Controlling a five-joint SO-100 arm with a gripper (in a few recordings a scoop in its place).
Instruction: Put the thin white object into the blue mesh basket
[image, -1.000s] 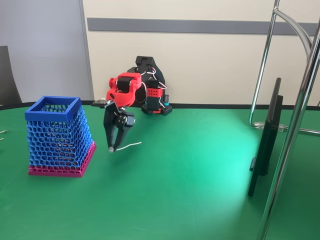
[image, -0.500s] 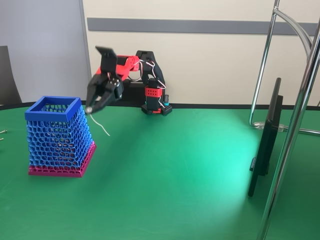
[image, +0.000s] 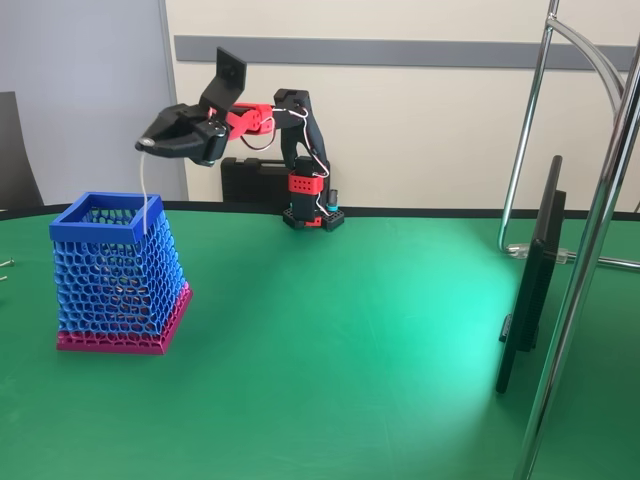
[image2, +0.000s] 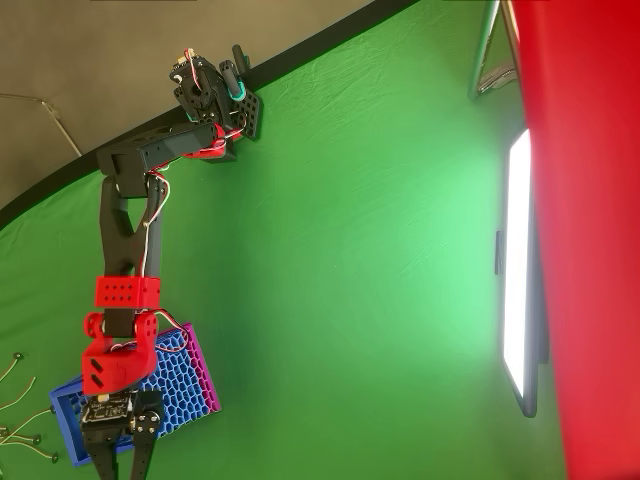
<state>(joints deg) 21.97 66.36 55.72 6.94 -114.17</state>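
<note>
Your gripper (image: 150, 143) sits upper left of the fixed view, jaws pinched on the thin white object (image: 144, 190), which hangs straight down w/ its lower end at the rim of the blue mesh basket (image: 118, 275). In the overhead view, gripper (image2: 118, 455) is upper left, above the basket (image2: 180, 385) on the green table (image2: 350, 300).

Legible text: none showing in either view.
Labels, brands, numbers: none appearing on arm, basket or table.
</note>
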